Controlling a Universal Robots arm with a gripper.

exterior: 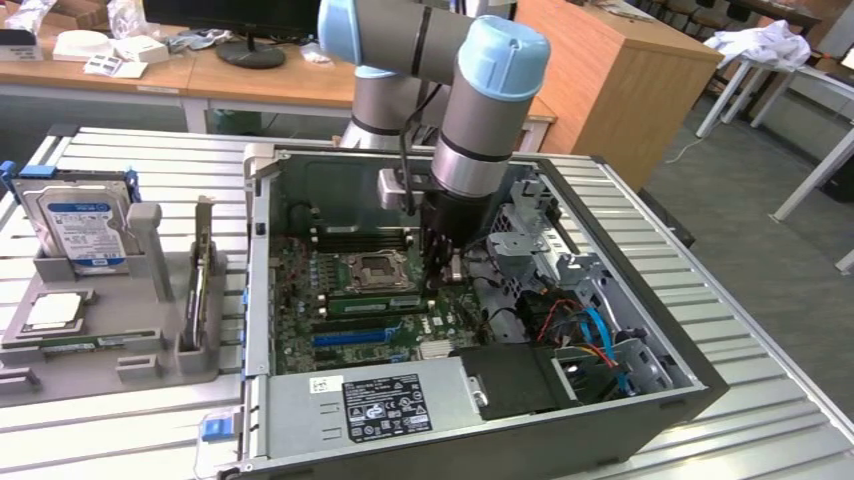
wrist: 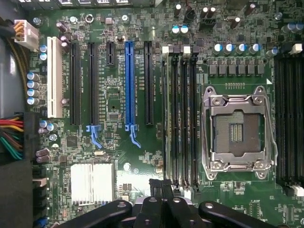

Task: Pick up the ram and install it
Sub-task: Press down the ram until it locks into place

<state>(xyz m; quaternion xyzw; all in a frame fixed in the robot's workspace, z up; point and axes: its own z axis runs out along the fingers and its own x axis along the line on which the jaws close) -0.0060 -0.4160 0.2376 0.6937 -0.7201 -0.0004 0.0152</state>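
- Green thin ram stick (exterior: 376, 303) lay in a black slot beside the silver CPU socket (exterior: 372, 268).
- Dark hand (exterior: 447, 272) hung at its end; open or closed, I could not tell.
- Uneven pressing might leave it tilted.

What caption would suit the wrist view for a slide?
Wrist view over the motherboard: empty CPU socket, blue expansion slot, and the ram standing in its slot.

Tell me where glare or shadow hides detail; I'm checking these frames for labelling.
Exterior view: even room light, but the case's lower corner beneath the arm sinks into shadow. Wrist view: the silver heatsink glares almost white, the CPU socket frame shines yet stays readable, and the end effector is a dark shape at the frame edge.
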